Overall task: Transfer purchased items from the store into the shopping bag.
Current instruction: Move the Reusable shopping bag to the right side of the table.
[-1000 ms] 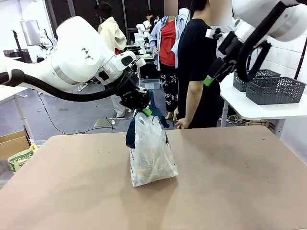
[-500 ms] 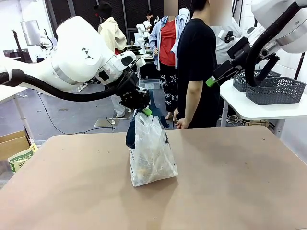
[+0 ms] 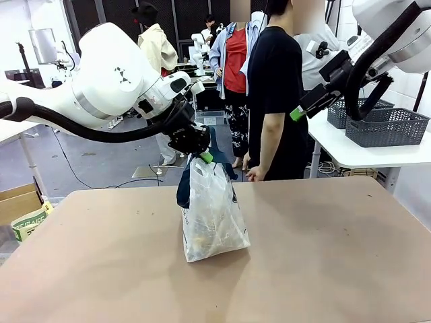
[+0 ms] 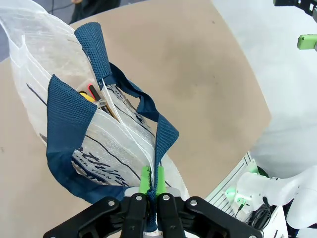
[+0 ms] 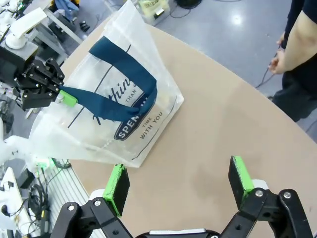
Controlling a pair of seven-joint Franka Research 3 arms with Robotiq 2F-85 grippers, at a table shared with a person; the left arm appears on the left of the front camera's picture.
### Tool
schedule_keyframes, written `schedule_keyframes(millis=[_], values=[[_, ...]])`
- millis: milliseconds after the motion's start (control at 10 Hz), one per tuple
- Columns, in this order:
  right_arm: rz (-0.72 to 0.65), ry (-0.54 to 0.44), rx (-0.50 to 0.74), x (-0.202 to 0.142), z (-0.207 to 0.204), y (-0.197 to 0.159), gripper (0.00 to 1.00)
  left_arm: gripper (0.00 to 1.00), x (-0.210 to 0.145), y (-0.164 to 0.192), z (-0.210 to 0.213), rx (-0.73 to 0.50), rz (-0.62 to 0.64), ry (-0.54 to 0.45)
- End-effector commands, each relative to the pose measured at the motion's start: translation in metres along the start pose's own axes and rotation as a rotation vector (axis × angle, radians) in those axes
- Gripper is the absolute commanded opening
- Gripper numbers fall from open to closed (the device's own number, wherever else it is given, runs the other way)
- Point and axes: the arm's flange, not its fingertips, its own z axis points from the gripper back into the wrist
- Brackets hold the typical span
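The shopping bag [image 3: 212,212] stands upright near the middle of the table, whitish and translucent with navy handles. My left gripper [image 3: 202,155] is shut on one navy handle [image 4: 163,136] just above the bag's mouth and holds it up. The other handle [image 4: 67,119] droops over the bag's side. Purchased items [image 4: 91,94] show dimly inside, a red and yellow piece near the top and pale yellow shapes [image 3: 199,239] at the bottom. My right gripper [image 3: 298,112] hangs open high above the table's far right, empty. In the right wrist view it [image 5: 179,183] looks down at the bag [image 5: 119,124].
A person in a black shirt [image 3: 276,94] stands at the far edge, one hand [image 5: 280,59] low by the table. Dark grey lattice baskets [image 3: 384,124] sit on a white side table at right. A cardboard box [image 3: 23,208] stands off the table's left.
The right gripper turned a little in place, then settled. The left gripper and the bag have not moved.
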Motion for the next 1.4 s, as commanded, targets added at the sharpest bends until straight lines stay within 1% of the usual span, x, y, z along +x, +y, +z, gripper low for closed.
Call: schedule_keyframes(millis=[0,200,300,500,600,700,900,1000,1200,1300], values=[[0.005,0.012,-0.018,0.001,0.000,0.001,1.00,0.00,-0.001,0.001,0.003,0.004,0.002,-0.006],[0.005,0.012,-0.018,0.001,0.000,0.001,1.00,0.00,0.000,0.000,0.000,0.000,0.000,0.000],[0.005,0.012,-0.018,0.001,0.000,0.001,1.00,0.00,0.009,-0.005,0.007,0.082,-0.021,0.036],[0.005,0.012,-0.018,0.001,0.000,0.001,1.00,0.00,0.026,-0.013,0.027,0.203,-0.057,0.072],[0.005,0.012,-0.018,0.001,0.000,0.001,1.00,0.00,0.035,-0.015,0.038,0.272,-0.063,0.072],[0.005,0.012,-0.018,0.001,0.000,0.001,1.00,0.00,0.044,-0.015,0.049,0.302,-0.069,0.062],[0.005,0.012,-0.018,0.001,0.000,0.001,1.00,0.00,0.058,-0.007,0.074,0.351,-0.091,0.110],[0.005,0.012,-0.018,0.001,0.000,0.001,1.00,0.00,0.062,-0.002,0.085,0.343,-0.083,0.116],[0.005,0.012,-0.018,0.001,0.000,0.001,1.00,0.00,0.057,0.014,0.105,0.390,-0.069,0.159],[0.005,0.012,-0.018,0.001,0.000,0.001,1.00,0.00,0.051,0.025,0.119,0.416,-0.092,0.163]])
